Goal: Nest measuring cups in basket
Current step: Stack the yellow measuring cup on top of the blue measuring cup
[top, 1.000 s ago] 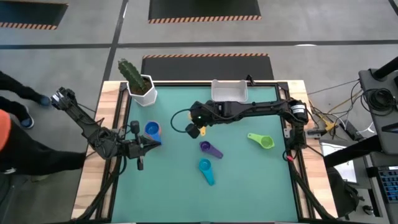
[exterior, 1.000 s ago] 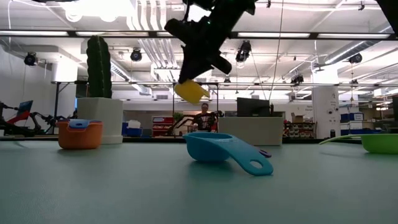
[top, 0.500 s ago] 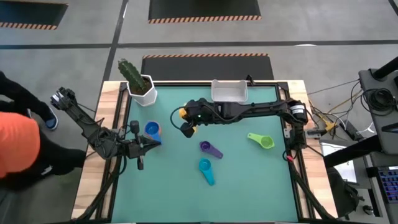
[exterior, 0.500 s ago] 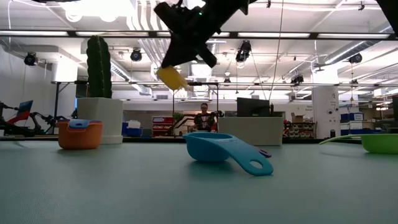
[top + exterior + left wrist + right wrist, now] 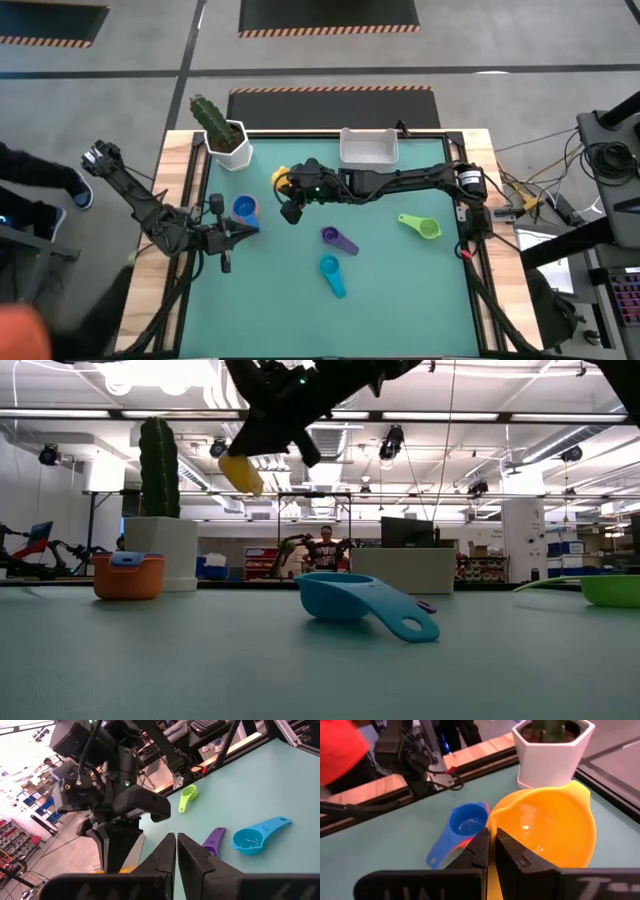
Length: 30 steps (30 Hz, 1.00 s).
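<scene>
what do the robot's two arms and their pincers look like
Both arms are dark, jointed and slim. The right arm has a silver band near its base, a black cable looped beside its wrist and small green lights there. Each pincer, left and right, has two flat, dark, tapering fingers.

yellow cup [image 5: 545, 827] | blue cup [image 5: 465, 826] | teal cup [image 5: 355, 603] | white basket [image 5: 369, 147]

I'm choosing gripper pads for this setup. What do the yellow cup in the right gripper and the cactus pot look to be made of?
The yellow round measuring cup, held in the right gripper, looks like glossy moulded plastic: light glints off its smooth bowl. The white hexagonal cactus pot looks like matte ceramic or plastic: crisp flat facets, no shine; which one is unclear.
</scene>
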Each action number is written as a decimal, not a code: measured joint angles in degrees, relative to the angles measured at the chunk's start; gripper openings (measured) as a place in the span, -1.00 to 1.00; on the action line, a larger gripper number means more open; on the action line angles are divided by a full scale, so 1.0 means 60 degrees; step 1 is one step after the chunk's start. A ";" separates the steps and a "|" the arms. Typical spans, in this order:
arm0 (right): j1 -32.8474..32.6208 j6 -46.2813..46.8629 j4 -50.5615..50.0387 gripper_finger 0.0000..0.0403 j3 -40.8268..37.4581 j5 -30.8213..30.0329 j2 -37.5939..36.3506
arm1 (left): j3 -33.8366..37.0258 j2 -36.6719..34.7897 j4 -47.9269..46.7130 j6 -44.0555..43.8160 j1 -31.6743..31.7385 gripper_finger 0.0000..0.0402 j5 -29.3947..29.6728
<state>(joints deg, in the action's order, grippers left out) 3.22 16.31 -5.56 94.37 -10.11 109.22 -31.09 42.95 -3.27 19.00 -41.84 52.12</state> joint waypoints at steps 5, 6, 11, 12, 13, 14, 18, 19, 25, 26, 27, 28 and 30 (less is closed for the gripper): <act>0.0004 -0.0142 0.0619 -0.96 0.0000 0.0271 0.0360 | 0.0000 -0.0005 0.0016 0.0004 0.0003 -1.00 0.0000; 0.0004 -0.0184 0.0715 -0.96 0.0000 0.0272 0.0444 | 0.0000 -0.0009 0.0015 0.0004 0.0000 -1.00 0.0002; 0.0004 -0.0460 0.1136 -0.96 0.0002 0.0291 0.0726 | 0.0000 -0.0016 0.0016 0.0004 0.0002 -1.00 0.0000; 0.0004 -0.0486 0.1161 -0.96 0.0004 0.0290 0.0738 | 0.0000 -0.0016 0.0015 0.0004 0.0001 -1.00 0.0000; 0.0004 -0.0507 0.1218 -0.96 0.0004 0.0290 0.0744 | 0.0000 -0.0016 0.0013 0.0004 0.0001 -1.00 0.0000; 0.0004 -0.0558 0.1324 -0.96 0.0004 0.0288 0.0745 | 0.0000 -0.0016 0.0022 0.0004 0.0002 -1.00 0.0000; 0.0007 -0.0582 0.1719 -0.96 0.0004 0.0419 0.0777 | 0.0000 -0.0016 0.0023 0.0062 0.0002 -1.00 0.0000; 0.0004 -0.0582 0.1854 -0.96 0.0004 0.0485 0.0784 | 0.0000 -0.0013 0.0042 0.0076 0.0003 -1.00 0.0000; 0.0004 -0.0659 0.2551 -0.96 0.0004 0.0533 0.1023 | 0.0000 -0.0020 0.0052 0.0080 0.0003 -1.00 0.0000; 0.0004 -0.0677 0.2640 -0.96 0.0007 0.0546 0.1037 | 0.0000 -0.0023 0.0054 0.0076 0.0000 -1.00 0.0000; 0.0004 -0.0698 0.2622 -0.96 0.0000 0.0543 0.1051 | 0.0000 -0.0025 0.0049 0.0080 0.0001 -1.00 0.0000; 0.0004 -0.0714 0.2667 -0.96 0.0000 0.0543 0.1054 | 0.0000 -0.0031 0.0053 0.0079 0.0001 -1.00 0.0000; 0.0004 -0.0789 0.2842 -0.96 0.0000 0.0531 0.1081 | 0.0000 -0.0034 0.0053 0.0078 0.0002 -1.00 0.0000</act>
<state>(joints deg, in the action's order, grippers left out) 3.25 11.58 11.50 94.37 -6.92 115.71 -31.09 42.74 -2.95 19.48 -41.83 52.12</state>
